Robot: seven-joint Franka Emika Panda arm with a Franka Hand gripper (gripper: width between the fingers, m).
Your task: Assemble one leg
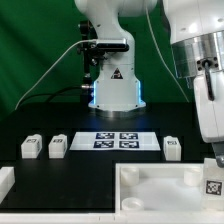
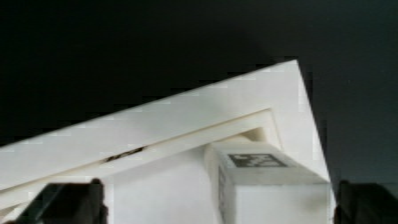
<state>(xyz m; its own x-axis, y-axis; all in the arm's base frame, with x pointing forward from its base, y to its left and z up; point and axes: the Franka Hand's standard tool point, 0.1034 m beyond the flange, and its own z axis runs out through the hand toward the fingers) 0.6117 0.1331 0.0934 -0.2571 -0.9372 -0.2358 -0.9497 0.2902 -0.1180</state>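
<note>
White tagged leg (image 2: 270,180) (upright) on tray

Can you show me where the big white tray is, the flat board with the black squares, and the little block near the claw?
Tray (image 1: 150,185): exterior view, bare inner floor.
Marker board (image 1: 118,140): exterior view, middle of its top.
Leg (image 2: 270,182): wrist view, side face under its tag.

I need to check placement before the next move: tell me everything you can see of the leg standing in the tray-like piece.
The leg is a short, stubby white block, plastic by its look, with a black-and-white square tag on its side face. It stands upright inside the large white tray-like piece, near one corner, close to the raised rim. In the exterior view it sits below the arm. The gripper fingers flank it; contact is unclear.
</note>
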